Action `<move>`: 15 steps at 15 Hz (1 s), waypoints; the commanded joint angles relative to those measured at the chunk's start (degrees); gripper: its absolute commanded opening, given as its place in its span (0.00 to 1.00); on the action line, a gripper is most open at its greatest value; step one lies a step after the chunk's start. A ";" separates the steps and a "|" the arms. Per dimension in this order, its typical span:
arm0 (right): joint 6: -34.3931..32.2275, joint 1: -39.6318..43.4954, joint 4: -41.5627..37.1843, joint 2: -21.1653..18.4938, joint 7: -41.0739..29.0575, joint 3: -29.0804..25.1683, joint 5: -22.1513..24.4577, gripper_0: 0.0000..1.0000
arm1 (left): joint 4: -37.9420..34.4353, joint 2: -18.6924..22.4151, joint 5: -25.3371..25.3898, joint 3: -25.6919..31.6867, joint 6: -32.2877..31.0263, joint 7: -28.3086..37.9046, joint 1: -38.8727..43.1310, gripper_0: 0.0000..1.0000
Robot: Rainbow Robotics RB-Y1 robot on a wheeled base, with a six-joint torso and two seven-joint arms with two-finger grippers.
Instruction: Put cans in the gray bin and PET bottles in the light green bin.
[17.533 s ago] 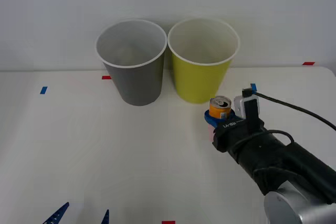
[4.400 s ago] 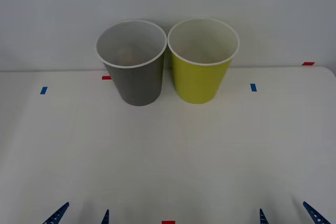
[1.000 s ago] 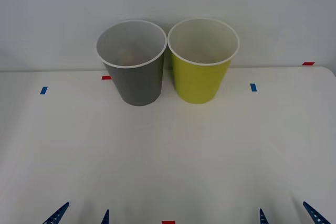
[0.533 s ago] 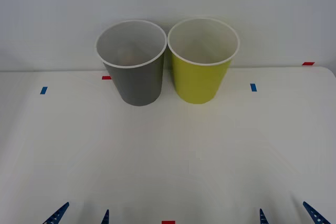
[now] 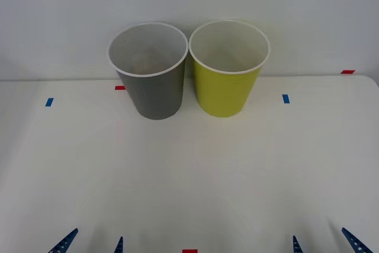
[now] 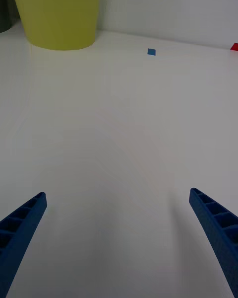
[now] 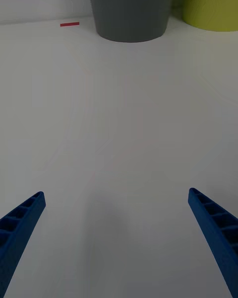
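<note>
The gray bin [image 5: 155, 96] stands upright at the back of the white table, with the light green bin [image 5: 225, 93] right beside it. The cans and PET bottles are out of view. My left gripper [image 5: 96, 242] is open at the table's near edge, its blue fingers apart over bare table, well short of the gray bin [image 7: 131, 10]. My right gripper [image 5: 320, 242] is likewise open and holds nothing, with the light green bin [image 6: 57, 15] far ahead of it.
Small tape marks lie on the table: blue [image 5: 49, 102] at the left, red [image 5: 120, 87] by the gray bin, blue [image 5: 286, 98] at the right, red [image 5: 347, 71] at the far right. A white wall rises behind the bins.
The right arm that held the orange can near the light green bin has drawn back to the near edge, and the can is gone from the table. Nothing has moved over the last second.
</note>
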 commanded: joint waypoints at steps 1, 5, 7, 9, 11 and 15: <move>0.00 0.00 0.00 0.00 0.00 0.00 0.00 1.00 | 0.00 0.00 0.00 0.00 0.00 0.00 0.00 1.00; 0.00 0.00 0.00 0.00 0.00 0.00 0.00 1.00 | 0.00 0.00 0.00 0.00 0.00 0.00 0.00 1.00; 0.00 0.00 0.00 0.00 0.00 0.00 0.00 1.00 | 0.00 0.00 0.00 0.00 0.00 0.00 0.00 1.00; 0.00 0.00 0.00 0.00 0.00 0.00 0.00 1.00 | 0.00 0.00 0.00 0.00 0.00 0.00 0.00 1.00; 0.00 0.00 0.00 0.00 0.00 0.00 0.00 1.00 | 0.00 0.00 0.00 0.00 0.00 0.00 0.00 1.00; 0.00 0.00 0.00 0.00 0.00 0.00 0.00 1.00 | 0.00 0.00 0.00 0.00 0.00 0.00 0.00 1.00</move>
